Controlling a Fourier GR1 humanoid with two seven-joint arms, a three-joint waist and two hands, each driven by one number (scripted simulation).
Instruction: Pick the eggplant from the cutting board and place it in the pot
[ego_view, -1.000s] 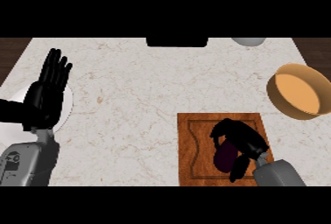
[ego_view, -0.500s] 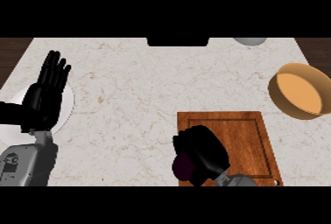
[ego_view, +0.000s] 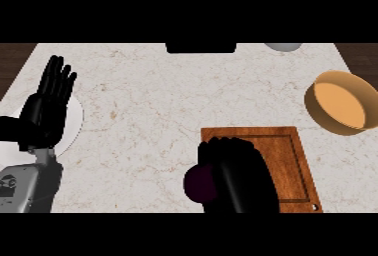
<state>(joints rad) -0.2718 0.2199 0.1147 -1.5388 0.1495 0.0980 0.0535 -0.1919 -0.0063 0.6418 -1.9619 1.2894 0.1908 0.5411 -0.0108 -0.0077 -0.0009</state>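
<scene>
The dark purple eggplant (ego_view: 198, 183) shows as a rounded bulge at the left edge of the wooden cutting board (ego_view: 284, 160), mostly hidden under my right hand (ego_view: 238, 172), whose black fingers curl over it. The hand fills the board's left half and reaches the view's lower edge. The orange pot (ego_view: 339, 102) stands at the right edge of the counter, beyond the board's far right corner and apart from the hand. My left hand (ego_view: 46, 107) rests open with fingers up at the left edge.
A white plate (ego_view: 74, 122) lies partly behind my left hand. A black object (ego_view: 201, 47) and a grey rounded object (ego_view: 283, 46) sit at the counter's far edge. Pale marble counter (ego_view: 162, 100) spreads between the hands.
My right hand has drawn the eggplant leftward across the board and lifted closer to the view, growing larger. The left hand has stayed still.
</scene>
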